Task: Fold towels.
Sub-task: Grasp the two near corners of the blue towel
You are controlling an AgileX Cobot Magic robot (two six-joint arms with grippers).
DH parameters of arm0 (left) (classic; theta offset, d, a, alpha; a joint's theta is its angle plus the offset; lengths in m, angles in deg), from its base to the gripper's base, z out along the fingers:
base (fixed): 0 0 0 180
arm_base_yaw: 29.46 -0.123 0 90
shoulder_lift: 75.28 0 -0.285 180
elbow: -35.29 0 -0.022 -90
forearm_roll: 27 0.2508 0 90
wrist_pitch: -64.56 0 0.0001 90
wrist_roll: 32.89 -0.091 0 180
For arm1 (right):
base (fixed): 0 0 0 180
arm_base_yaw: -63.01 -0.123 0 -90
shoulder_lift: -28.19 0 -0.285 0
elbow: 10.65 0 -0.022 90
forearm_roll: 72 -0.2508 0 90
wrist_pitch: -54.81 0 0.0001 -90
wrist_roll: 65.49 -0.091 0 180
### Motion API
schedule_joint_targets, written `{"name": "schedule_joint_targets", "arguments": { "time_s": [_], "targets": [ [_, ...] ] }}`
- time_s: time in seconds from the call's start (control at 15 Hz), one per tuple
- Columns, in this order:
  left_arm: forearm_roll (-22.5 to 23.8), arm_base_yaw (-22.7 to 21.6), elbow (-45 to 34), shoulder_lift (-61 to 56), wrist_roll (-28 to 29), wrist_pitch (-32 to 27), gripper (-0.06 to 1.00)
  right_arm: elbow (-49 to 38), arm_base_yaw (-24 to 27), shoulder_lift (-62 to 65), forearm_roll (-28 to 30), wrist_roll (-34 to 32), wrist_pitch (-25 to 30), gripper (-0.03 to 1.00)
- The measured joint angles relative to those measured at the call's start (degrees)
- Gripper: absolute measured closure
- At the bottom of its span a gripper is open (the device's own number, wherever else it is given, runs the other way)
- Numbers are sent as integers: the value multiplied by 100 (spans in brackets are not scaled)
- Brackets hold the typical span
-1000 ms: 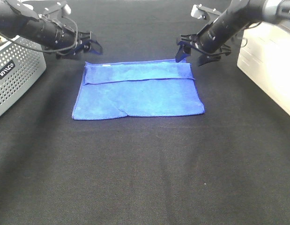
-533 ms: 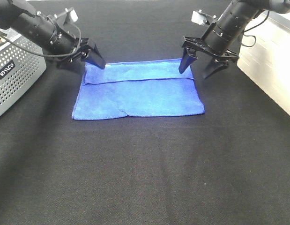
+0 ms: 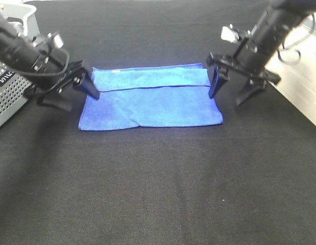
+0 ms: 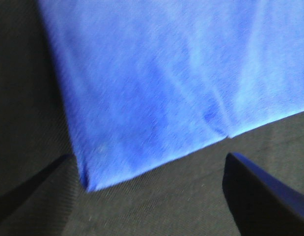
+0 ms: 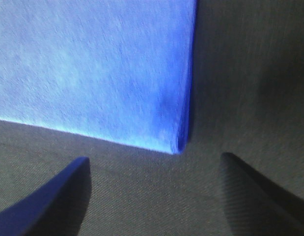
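L gripper (image 3: 82, 102), R gripper (image 3: 226, 99) now nearer, flanking towel (image 3: 152, 104), fingers apart, basket (image 3: 7, 102) far-left

Left gripper (image 3: 76, 99): has been drawn from the far left corner of the towel (image 3: 152, 104) nearer along its left edge, and lowered towards the table.
Left gripper's inner finger: is now placed just beside that left edge.
Right gripper (image 3: 228, 97): has been shifted from the far right corner nearer along the right edge.
Right gripper's inner finger: is now set by the end of the fold line.
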Motion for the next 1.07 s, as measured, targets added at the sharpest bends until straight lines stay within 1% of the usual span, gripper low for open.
{"name": "schedule_joint_targets", "arguments": {
  "time_s": [0.07,0.13,0.4,0.53,0.73,0.8,0.87,0.93,1.0,1.07],
  "targets": [
    [17,0,-86,0,17,11,18,-315,0,103,-80,109,-298,28],
    [23,0,-109,0,17,29,18,-441,0,109,-138,212,-435,28],
    [17,0,-109,178,126,275,18,-487,0,86,-212,424,-791,28],
    [-11,0,-109,235,183,315,18,-487,0,34,-309,435,-859,28],
    [-309,6,-109,441,206,395,18,-487,0,-258,-693,642,-905,28],
    [-344,29,-109,527,206,395,18,-487,0,-332,-779,676,-945,29],
    [-413,120,-109,596,206,458,19,-487,0,-435,-825,676,-991,29],
    [-441,241,-103,625,206,539,19,-487,0,-521,-882,682,-991,30],
    [-453,344,-92,642,206,607,20,-487,0,-533,-963,693,-991,35],
    [-458,435,-92,647,212,722,23,-487,0,-561,-1071,710,-991,44]
  ]
}}
